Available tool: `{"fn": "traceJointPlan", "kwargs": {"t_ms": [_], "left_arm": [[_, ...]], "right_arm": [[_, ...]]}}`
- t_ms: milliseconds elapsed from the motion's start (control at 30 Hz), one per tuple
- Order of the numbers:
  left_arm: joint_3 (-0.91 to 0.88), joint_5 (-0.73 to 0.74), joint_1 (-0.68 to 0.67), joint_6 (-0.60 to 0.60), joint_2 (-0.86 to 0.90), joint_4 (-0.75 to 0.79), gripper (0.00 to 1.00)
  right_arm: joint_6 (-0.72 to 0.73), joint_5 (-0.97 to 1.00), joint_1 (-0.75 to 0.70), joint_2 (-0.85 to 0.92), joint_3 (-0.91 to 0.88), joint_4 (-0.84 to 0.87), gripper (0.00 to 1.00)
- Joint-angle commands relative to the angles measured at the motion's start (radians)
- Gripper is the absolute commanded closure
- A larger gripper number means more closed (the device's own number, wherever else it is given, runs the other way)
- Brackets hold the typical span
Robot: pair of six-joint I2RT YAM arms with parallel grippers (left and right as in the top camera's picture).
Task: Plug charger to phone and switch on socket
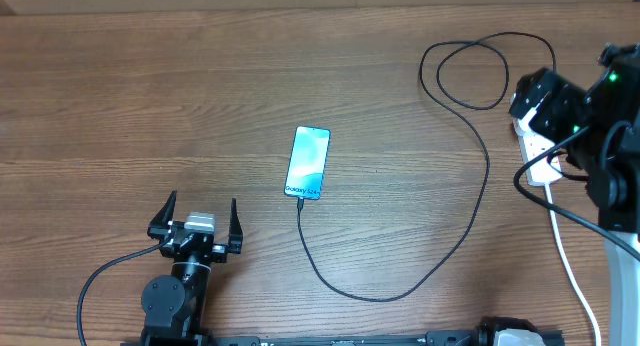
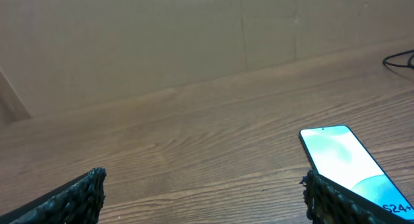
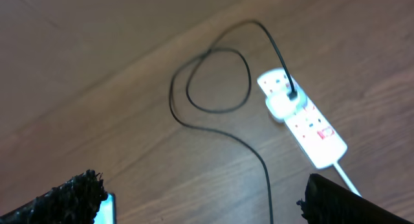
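Observation:
The phone (image 1: 308,162) lies face up mid-table with its screen lit; it also shows in the left wrist view (image 2: 346,156). The charger cable (image 1: 470,201) runs from the phone's near end, curves right, loops at the back and ends at the socket (image 3: 304,117), where it sits in a white adapter (image 3: 282,105). Its tip looks seated in the phone. In the overhead view the socket (image 1: 535,143) is mostly hidden under my right arm. My right gripper (image 3: 204,198) hangs open and empty above the table, near the socket. My left gripper (image 1: 200,218) is open and empty, near-left of the phone.
The socket's thick white cord (image 1: 575,271) runs toward the table's near right edge. The cable loop (image 3: 210,81) lies on the table behind the socket. A beige wall (image 2: 162,36) stands at the far edge.

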Motion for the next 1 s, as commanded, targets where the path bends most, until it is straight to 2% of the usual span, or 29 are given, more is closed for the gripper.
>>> {"fn": "traceJointPlan", "kwargs": {"t_ms": [0,500,733,867,967], "left_arm": [[-0.003,-0.012,0.006,0.019,-0.011,0.001,0.00],[-0.003,-0.012,0.006,0.019,-0.011,0.001,0.00],[-0.003,-0.012,0.006,0.019,-0.011,0.001,0.00],[-0.003,-0.012,0.006,0.019,-0.011,0.001,0.00],[-0.003,-0.012,0.006,0.019,-0.011,0.001,0.00]], "right_arm": [[-0.008,0.006,0.005,-0.028,-0.094,-0.002,0.00],[-0.008,0.037,0.043,-0.180,-0.665,0.000,0.00],[-0.044,0.043,0.185,-0.224,-0.869,0.403,0.00],[-0.158,-0.066,0.227,-0.263,-0.991,0.697,0.00],[-0.214,-0.153,0.227,-0.296,-1.077,0.856,0.00]]}}
